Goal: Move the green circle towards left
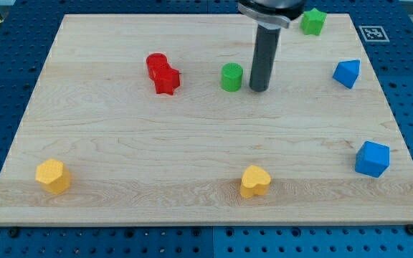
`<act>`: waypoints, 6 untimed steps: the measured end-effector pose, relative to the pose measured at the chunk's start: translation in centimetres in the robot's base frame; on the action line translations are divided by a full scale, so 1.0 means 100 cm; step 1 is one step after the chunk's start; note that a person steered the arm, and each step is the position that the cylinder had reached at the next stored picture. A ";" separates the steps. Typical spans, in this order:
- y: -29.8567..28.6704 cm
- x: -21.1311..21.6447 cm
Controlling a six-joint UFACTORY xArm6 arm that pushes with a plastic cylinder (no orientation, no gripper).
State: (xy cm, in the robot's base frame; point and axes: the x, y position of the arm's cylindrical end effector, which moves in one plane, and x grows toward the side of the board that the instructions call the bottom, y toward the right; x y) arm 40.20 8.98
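Note:
The green circle (231,77) is a small green cylinder standing on the wooden board (192,150), a little above the board's middle. My tip (258,89) rests on the board just to the right of the green circle, with a narrow gap between them. The dark rod rises from the tip to the view's top edge.
A red cylinder (155,64) and a red star block (167,79) touch each other left of the green circle. A green star block (312,21) lies at top right. A blue block (346,73) and a blue cube (372,158) lie at right. Yellow blocks lie at bottom left (53,176) and bottom middle (254,181).

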 end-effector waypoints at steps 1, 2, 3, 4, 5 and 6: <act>-0.013 -0.011; -0.044 -0.017; -0.069 -0.017; -0.060 -0.025; -0.062 -0.030; -0.094 -0.029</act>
